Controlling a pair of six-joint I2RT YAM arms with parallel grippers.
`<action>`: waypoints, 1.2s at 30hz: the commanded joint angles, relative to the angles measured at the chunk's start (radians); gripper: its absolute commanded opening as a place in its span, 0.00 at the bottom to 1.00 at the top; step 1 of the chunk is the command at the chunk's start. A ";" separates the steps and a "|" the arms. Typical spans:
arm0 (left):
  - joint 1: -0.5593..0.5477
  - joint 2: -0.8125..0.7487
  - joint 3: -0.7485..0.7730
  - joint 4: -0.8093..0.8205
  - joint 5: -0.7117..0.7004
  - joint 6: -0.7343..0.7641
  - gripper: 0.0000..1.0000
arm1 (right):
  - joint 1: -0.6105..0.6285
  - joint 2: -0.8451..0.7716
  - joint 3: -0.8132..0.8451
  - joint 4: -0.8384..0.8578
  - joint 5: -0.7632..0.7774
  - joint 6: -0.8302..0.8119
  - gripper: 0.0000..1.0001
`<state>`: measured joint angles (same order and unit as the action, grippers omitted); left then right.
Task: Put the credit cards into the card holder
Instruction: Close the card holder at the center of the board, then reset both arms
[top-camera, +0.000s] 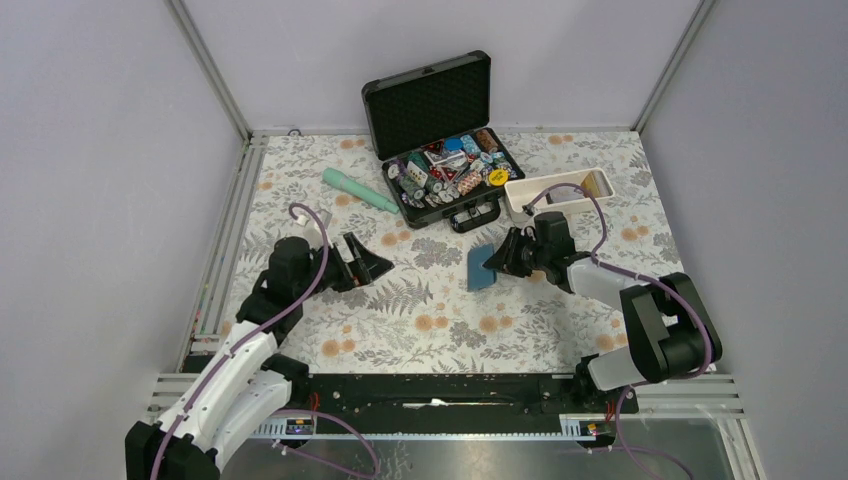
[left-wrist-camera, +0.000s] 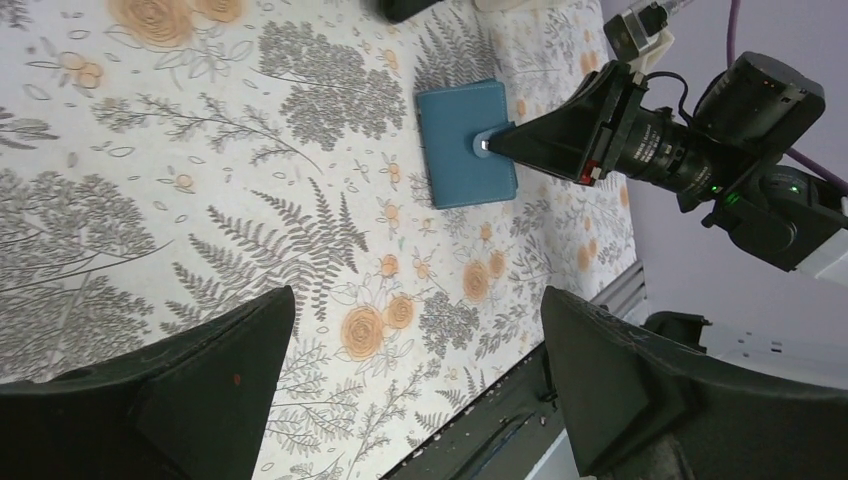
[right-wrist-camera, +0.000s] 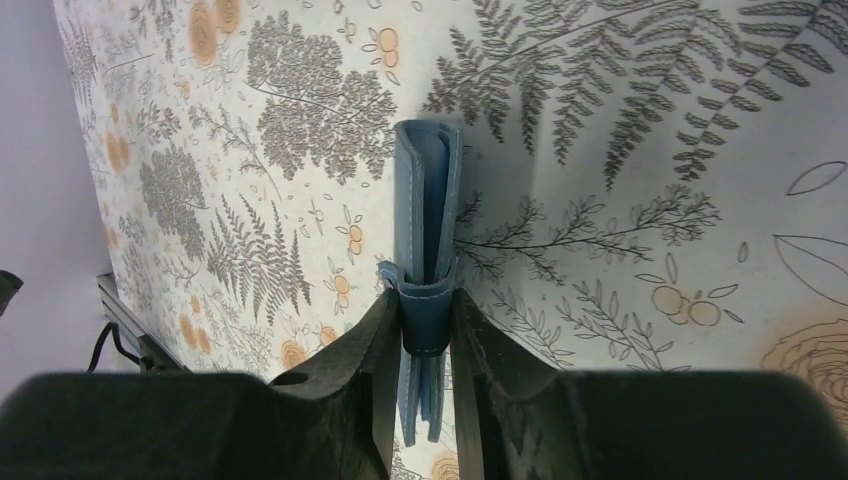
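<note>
Bench (top-camera: 420, 310) had a floral cover. An open black case (top-camera: 430, 100) stood at far centre, a mint cylinder (top-camera: 360, 190) to its left, a white tray (top-camera: 540, 186) to its right. A teal card holder (top-camera: 481, 268) lay centre-right.

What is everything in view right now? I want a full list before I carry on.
card holder: one, teal-blue, folded shut, mid-table
credit cards: none I can pick out; the case contents are too small to tell
case: one, black, foam-lined, open, far centre
poker chips: many, mixed colours, inside the case
cylinder: one, mint-green, lying left of the case
tray: one, white, long, right of the case
tablecloth: one, pale floral print, covering the table
left gripper: one, black, open and empty, left of centre
right gripper: one, black, shut on the card holder's edge
</note>
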<state>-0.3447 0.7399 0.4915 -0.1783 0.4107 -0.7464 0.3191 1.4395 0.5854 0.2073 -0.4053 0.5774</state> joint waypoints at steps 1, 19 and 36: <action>0.026 -0.032 0.025 -0.017 -0.050 0.031 0.99 | -0.020 0.040 0.031 -0.021 0.049 -0.042 0.00; 0.070 -0.117 0.092 -0.209 -0.390 0.066 0.99 | -0.020 -0.104 0.126 -0.295 0.366 -0.154 0.84; 0.070 -0.222 0.392 -0.490 -0.787 0.425 0.99 | -0.020 -0.742 -0.025 -0.234 0.623 -0.368 0.89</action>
<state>-0.2802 0.5549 0.8921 -0.6437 -0.2588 -0.4229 0.3000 0.7895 0.6231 -0.0692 0.1421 0.2646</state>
